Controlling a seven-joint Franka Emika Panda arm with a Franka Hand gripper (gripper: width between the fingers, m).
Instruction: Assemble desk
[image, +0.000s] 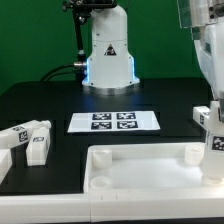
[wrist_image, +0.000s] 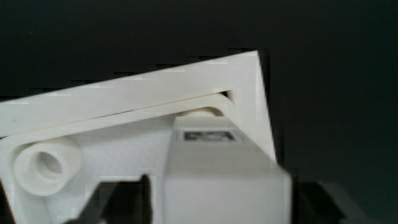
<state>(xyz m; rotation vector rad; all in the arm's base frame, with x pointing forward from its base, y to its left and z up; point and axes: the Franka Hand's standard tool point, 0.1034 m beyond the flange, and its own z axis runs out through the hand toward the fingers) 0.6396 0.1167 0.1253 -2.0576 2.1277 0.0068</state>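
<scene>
Though flat, desk top (image: 140, 172) long axis across exterior view, leg (image: 210, 128) upright.

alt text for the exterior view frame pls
A white robot arm hangs at the exterior view's right over a desk leg standing at the right end of the rimmed white desk top on a black table. More loose legs lie at the exterior view's left. The marker board lies behind the top.
</scene>
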